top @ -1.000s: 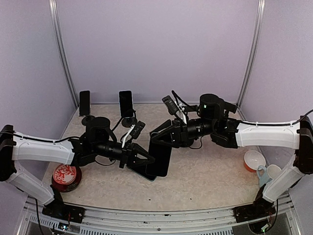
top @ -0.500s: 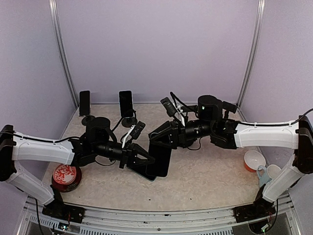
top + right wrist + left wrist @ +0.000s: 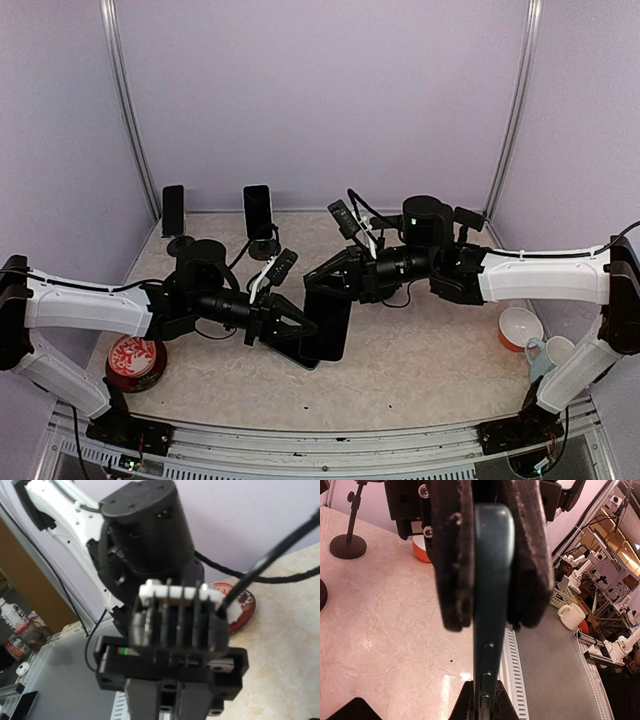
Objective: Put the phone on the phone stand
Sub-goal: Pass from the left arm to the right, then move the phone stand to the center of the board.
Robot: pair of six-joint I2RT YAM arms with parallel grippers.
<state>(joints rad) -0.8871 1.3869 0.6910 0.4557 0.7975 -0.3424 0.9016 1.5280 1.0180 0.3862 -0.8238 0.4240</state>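
The phone (image 3: 328,325), a dark slab, is held clear of the tabletop in the middle of the table, between the two arms. The left gripper (image 3: 298,328) pinches its lower-left side. In the left wrist view the fingers (image 3: 452,555) press against both faces of the teal-edged phone (image 3: 492,570), which is seen edge-on.

The right gripper (image 3: 322,284) meets the phone's upper edge from the right. A second ago its jaws stood spread just above that edge; they have since come together and the wrist has slid a little to the left. At the bottom of the left wrist view two dark tips sit on either side of the phone's far edge. These are the left gripper's own fingers, though that part of the picture is cropped. The right wrist view shows mostly the left arm's wrist housing and not the right gripper's own fingertips.

The left arm and the phone have barely shifted over that second.

At the back left stand the left phone stand (image 3: 182,243) and the right phone stand (image 3: 265,249), each carrying an upright dark handset, well apart from the held phone. A red tin (image 3: 135,360) lies by the left arm. An orange-and-white bowl (image 3: 520,325) and a pale mug (image 3: 552,350) sit at the right, unmoved.
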